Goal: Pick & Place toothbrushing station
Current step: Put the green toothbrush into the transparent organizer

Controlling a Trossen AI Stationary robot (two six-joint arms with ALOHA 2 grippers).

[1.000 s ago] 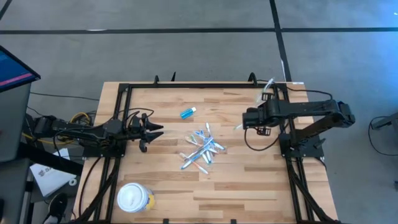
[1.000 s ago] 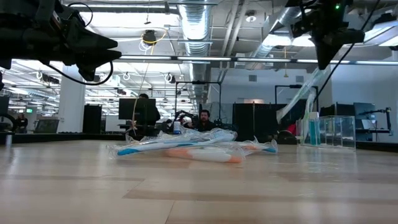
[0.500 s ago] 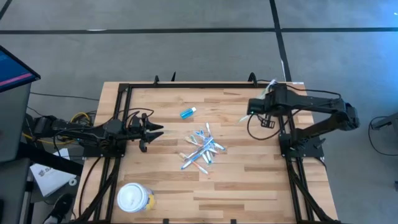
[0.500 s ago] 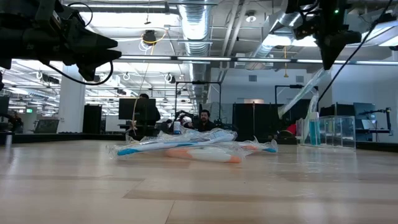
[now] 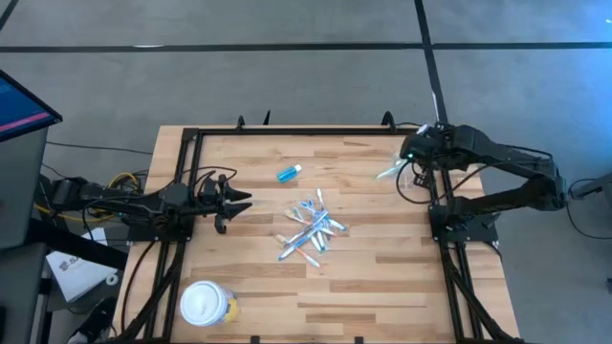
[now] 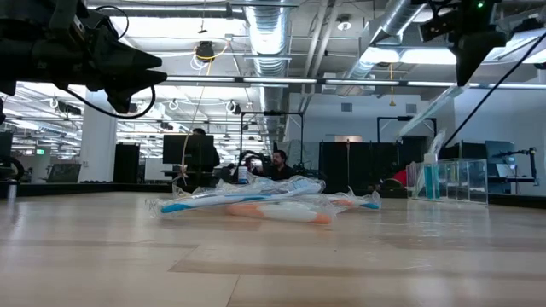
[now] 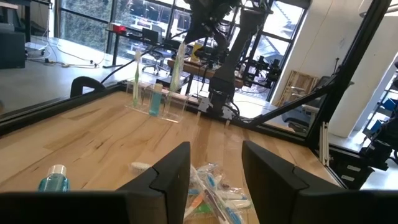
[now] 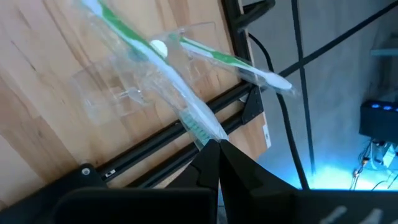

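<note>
1. Left arm [image 5: 124, 203]: matte black, slender jointed links, with a black cable looped over the wrist.
2. Left gripper [image 7: 214, 165]: two broad, angular black fingers.
3. Right arm [image 5: 507, 158]: the same black build, with thin black cables hanging below it.
4. Right gripper [image 8: 214, 155]: two black fingers tapering to points.

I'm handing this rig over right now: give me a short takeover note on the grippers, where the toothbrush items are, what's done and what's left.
Right gripper: shut on a wrapped toothbrush, held over the clear holder at the table's far right corner.
Left gripper: open, empty, waiting at the table's left side.
Clear holder: already has one toothbrush and a blue bottle standing in it.
Toothbrush pile: lying mid-table.
Other blue bottle: lying on the table beyond the pile.
White-lidded tub: near left corner.
Done: one brush and one bottle placed.
Left: release this brush into the holder, then move the pile, probably the other bottle too.
</note>
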